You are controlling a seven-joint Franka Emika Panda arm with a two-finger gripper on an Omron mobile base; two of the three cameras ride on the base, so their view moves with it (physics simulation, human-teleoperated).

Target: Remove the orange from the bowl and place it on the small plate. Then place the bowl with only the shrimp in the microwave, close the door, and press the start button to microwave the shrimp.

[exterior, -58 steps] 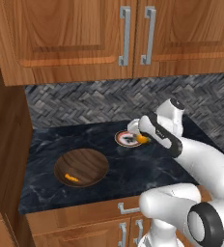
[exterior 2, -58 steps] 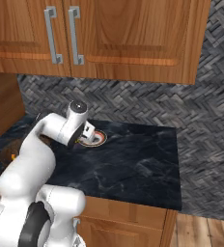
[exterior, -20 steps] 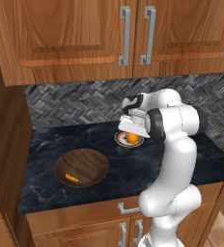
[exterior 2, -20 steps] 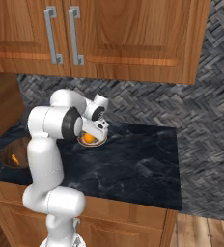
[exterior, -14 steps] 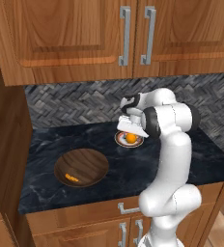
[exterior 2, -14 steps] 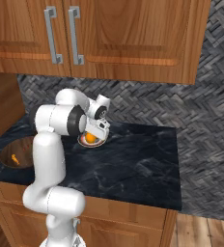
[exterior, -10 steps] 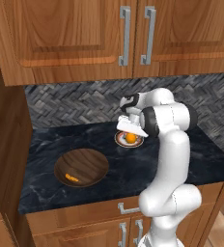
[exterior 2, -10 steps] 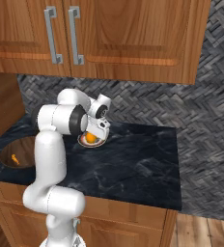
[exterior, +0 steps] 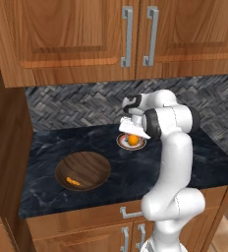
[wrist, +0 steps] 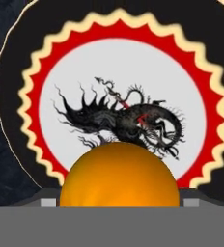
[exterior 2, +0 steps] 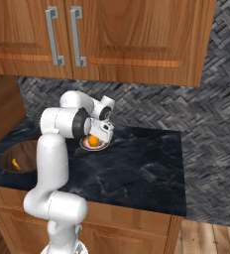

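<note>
The orange [exterior: 132,140] [exterior 2: 93,142] rests on the small plate [exterior: 121,143] [exterior 2: 103,147], which has a dragon picture and a red zigzag ring [wrist: 85,72]. My gripper [exterior: 131,129] [exterior 2: 98,135] hangs just above the orange and is open. In the hand view the orange [wrist: 118,173] sits low between the fingertips [wrist: 48,201], with small gaps on both sides. The wooden bowl [exterior: 89,165] [exterior 2: 28,151] stands on the counter's left part with the shrimp [exterior: 73,181] [exterior 2: 15,164] in it.
The dark marble counter [exterior: 135,177] ends at a tall wooden cabinet side [exterior: 8,147] on the left. Upper cabinets [exterior: 130,34] hang overhead, and a herringbone backsplash [exterior 2: 151,111] closes the back. The counter's right end [exterior 2: 179,173] drops to the floor.
The arm has straightened up from its low reach at the plate. The hand is still at the orange, which stays on the plate. The bowl has not moved.
</note>
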